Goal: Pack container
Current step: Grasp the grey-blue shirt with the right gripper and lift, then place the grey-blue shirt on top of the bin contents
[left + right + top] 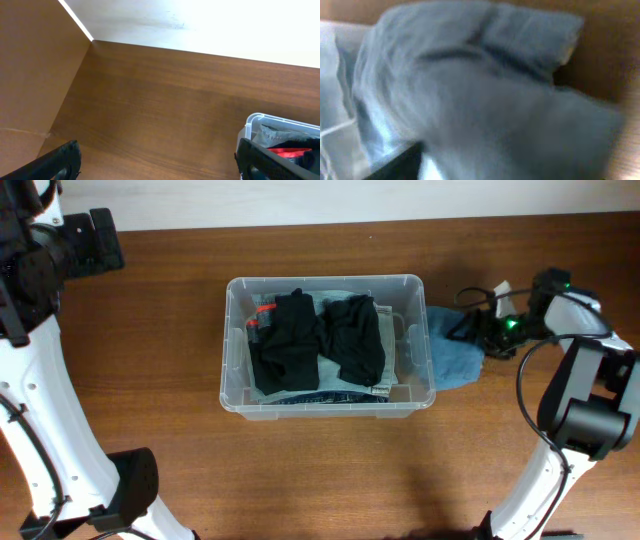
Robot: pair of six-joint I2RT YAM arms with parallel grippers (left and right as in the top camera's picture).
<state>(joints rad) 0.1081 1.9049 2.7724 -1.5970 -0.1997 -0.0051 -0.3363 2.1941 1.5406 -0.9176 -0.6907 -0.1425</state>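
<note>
Container [326, 288] sits mid-table, long axis running from one arm's side to the other, already holding two black garments [318, 340] over folded pieces. Blue cloth [452, 358] lies on the table [150, 380] outside it, touching the short wall on the right arm's side. Right claw [472, 328] is down at the cloth's far edge, just beside that wall. Its wrist view is all blurred blue fabric [485, 100], so I cannot tell how far the jaws stand apart or whether they have the cloth. Left claw [100, 238] is parked at the far corner, well apart from everything, jaws spread wide [159, 162] and empty, with only a corner of the container [255, 122] in its view. Judgement: the right arm is clearly nearer. The container lies straight inboard of its claw, so the cloth need only go up over the rim and a short way along the long axis.
</note>
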